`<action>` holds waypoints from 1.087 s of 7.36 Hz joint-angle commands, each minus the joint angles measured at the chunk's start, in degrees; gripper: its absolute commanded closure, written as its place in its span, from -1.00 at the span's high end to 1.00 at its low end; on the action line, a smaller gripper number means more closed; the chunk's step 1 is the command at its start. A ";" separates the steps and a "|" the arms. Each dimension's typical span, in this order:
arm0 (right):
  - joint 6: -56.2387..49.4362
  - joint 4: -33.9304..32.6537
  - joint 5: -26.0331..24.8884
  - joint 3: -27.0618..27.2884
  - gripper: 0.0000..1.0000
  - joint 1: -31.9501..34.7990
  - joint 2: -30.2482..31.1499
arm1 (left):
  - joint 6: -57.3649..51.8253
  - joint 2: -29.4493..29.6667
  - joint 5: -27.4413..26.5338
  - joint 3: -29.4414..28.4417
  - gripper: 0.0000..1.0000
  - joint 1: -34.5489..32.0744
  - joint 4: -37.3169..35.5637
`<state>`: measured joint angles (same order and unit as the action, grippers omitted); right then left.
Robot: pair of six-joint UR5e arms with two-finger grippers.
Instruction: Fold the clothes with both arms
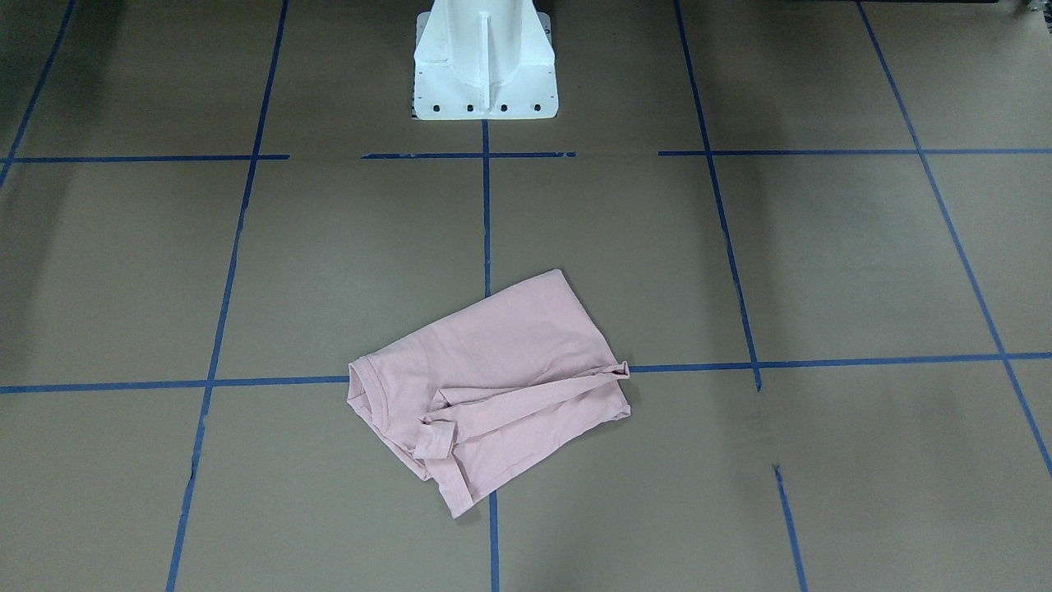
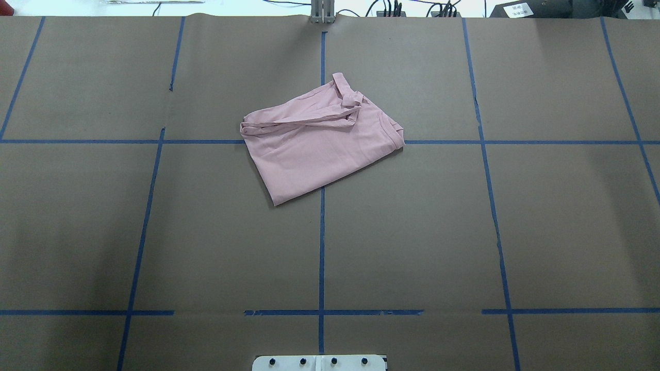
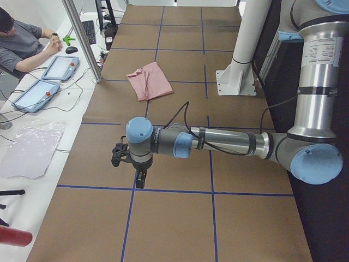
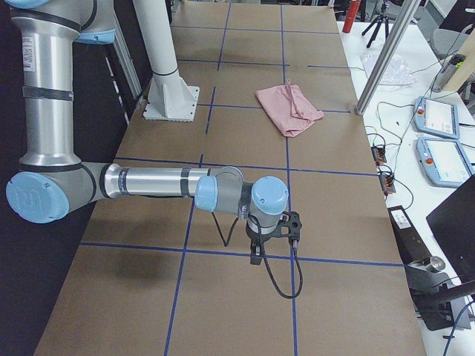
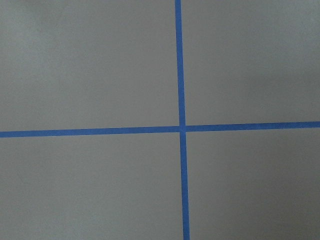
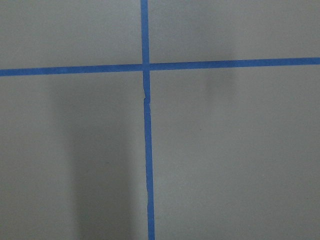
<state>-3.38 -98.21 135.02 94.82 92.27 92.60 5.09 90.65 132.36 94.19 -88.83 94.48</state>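
Lying half-folded and rumpled midway along the worktop point(image 2: 77, 232), nearer its far edge from the robot, the shirt point(image 2: 314, 149) looks light, soft and limp, likely to sag and drag when lifted. Pinching its near corner point(image 2: 278, 198) and a matching one seems best. The left fingers point(image 3: 140, 178) and right fingers point(image 4: 256, 252) hang well apart from it, toward the worktop's ends. Whether they are spread I cannot tell.

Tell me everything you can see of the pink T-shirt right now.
The pink T-shirt lies folded into a skewed rectangle, soft cotton-like knit, no print showing. Its collar is at one end; a sleeve and a narrow hem strip lie bunched on top. It rests on the brown table, over a blue tape crossing; nothing else touches it.
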 commanded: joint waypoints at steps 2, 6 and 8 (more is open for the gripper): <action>0.04 6.13 -0.10 -7.60 1.00 -0.51 -4.26 | 0.00 0.06 0.00 0.12 1.00 0.06 0.36; 0.92 14.01 0.60 -10.36 1.00 -0.42 -4.36 | 0.01 0.06 0.00 0.12 1.00 0.06 0.36; 1.01 13.92 0.86 -9.91 1.00 -0.33 -4.01 | 0.09 0.06 0.00 0.12 1.00 0.06 0.36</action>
<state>-2.42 -84.28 135.72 84.64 91.89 88.35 5.12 90.70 132.36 94.31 -88.77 94.83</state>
